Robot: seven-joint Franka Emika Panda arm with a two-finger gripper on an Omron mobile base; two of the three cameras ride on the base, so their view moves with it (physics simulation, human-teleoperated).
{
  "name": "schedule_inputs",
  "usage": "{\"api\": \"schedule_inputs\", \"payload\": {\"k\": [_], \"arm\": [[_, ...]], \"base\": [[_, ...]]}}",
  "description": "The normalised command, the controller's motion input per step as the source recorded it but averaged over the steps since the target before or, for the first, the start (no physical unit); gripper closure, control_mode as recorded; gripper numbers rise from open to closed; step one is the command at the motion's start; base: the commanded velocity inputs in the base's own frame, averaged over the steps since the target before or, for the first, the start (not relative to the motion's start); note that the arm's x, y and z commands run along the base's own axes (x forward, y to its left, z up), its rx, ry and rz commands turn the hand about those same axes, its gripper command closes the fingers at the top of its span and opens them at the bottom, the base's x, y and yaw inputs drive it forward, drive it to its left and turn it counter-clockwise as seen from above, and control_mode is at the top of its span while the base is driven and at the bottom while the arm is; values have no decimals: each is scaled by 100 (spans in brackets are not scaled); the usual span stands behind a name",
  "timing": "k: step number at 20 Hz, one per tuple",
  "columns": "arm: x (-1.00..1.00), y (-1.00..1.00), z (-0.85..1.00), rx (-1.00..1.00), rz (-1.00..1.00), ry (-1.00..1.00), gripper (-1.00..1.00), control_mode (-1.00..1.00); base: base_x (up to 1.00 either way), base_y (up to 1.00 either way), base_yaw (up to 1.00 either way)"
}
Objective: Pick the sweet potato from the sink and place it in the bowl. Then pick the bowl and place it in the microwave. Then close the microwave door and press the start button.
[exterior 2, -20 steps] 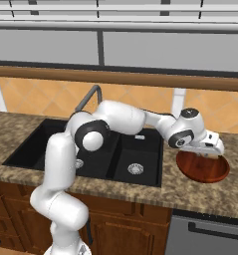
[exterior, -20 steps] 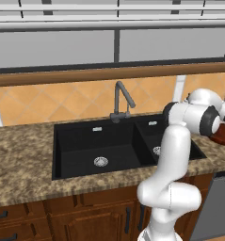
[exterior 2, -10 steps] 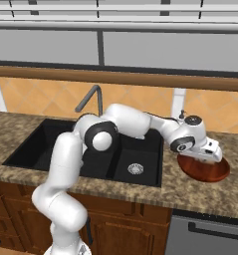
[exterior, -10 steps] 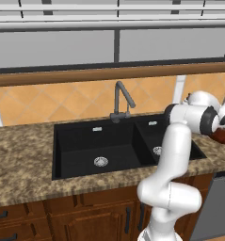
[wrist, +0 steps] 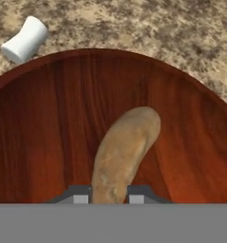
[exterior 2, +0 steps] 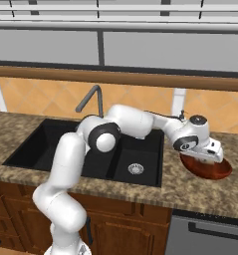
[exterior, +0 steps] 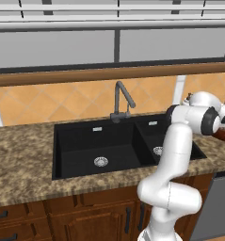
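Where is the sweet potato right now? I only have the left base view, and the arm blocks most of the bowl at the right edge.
Observer: The sweet potato sits between the end effector fingertips, over the inside of the wooden bowl.
Operator: Is the bowl in the sink?
Observer: No. In the right base view the bowl stands on the granite counter, right of the black sink.
Operator: Anything else near the bowl?
Observer: A small white cylinder lies on the counter just outside the rim.
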Motion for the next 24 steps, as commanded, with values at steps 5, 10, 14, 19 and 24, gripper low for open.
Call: {"api": "schedule_inputs", "payload": {"k": [5, 10, 14, 19, 24], "arm": [[-1, 1, 0, 0, 0, 0, -100, -100], [-35, 23, 27, -3, 0, -9, -100, -100], [-42, 49, 48, -7, 0, -1, -100, -100], [-45, 62, 36, -9, 7, 1, -100, -100], [-2, 46, 5, -1, 15, 6, -100, -100]], "base": [[0, 0, 0], [0, 0, 0], [0, 0, 0], [0, 0, 0], [0, 0, 0]]}}
